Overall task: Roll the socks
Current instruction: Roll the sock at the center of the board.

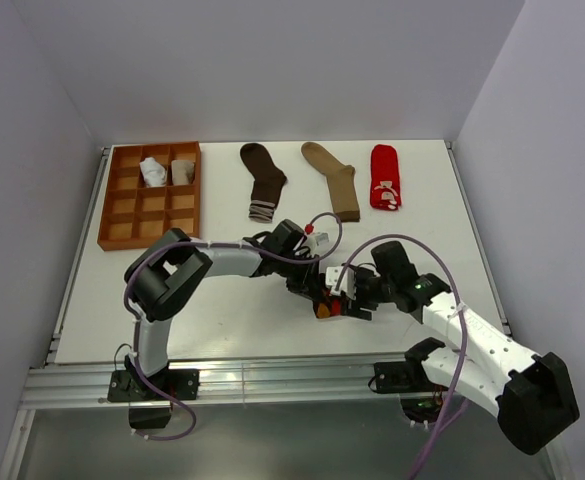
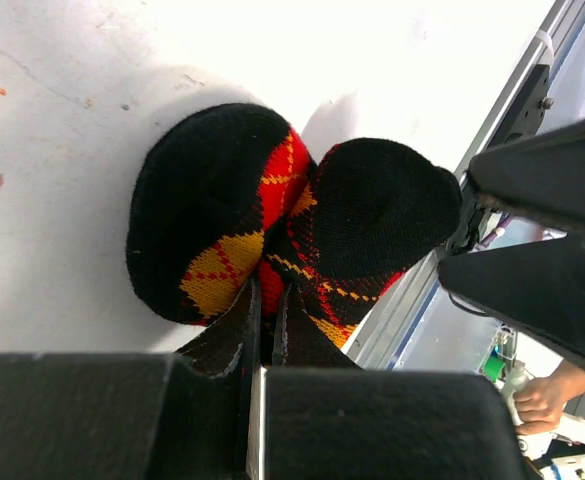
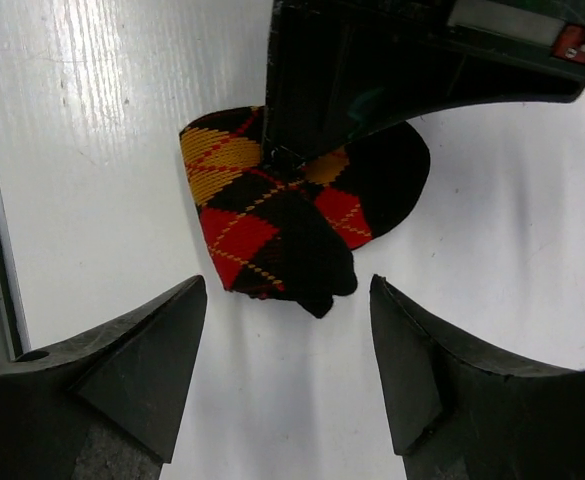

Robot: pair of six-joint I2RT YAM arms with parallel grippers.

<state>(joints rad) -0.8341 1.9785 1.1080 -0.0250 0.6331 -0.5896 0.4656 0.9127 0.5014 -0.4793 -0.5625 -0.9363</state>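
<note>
The black-orange argyle sock (image 1: pixel 323 308) lies bunched on the table near the front, between both grippers. My left gripper (image 2: pixel 267 305) is shut on its fabric; the sock (image 2: pixel 232 220) bulges in two lobes beyond the fingers. My right gripper (image 3: pixel 287 287) is open, its fingers just short of the sock (image 3: pixel 272 225) and not touching it. In the top view the left gripper (image 1: pixel 315 290) and right gripper (image 1: pixel 355 297) face each other. The dark brown sock (image 1: pixel 264 180), tan sock (image 1: pixel 334 178) and red sock (image 1: pixel 385 177) lie flat at the back.
An orange-brown gridded tray (image 1: pixel 122 215) stands at the back left, with a rolled white sock (image 1: pixel 152 172) and a rolled beige one (image 1: pixel 181 172) in its far compartments. The table's metal front rail (image 2: pixel 492 130) runs close beside the argyle sock.
</note>
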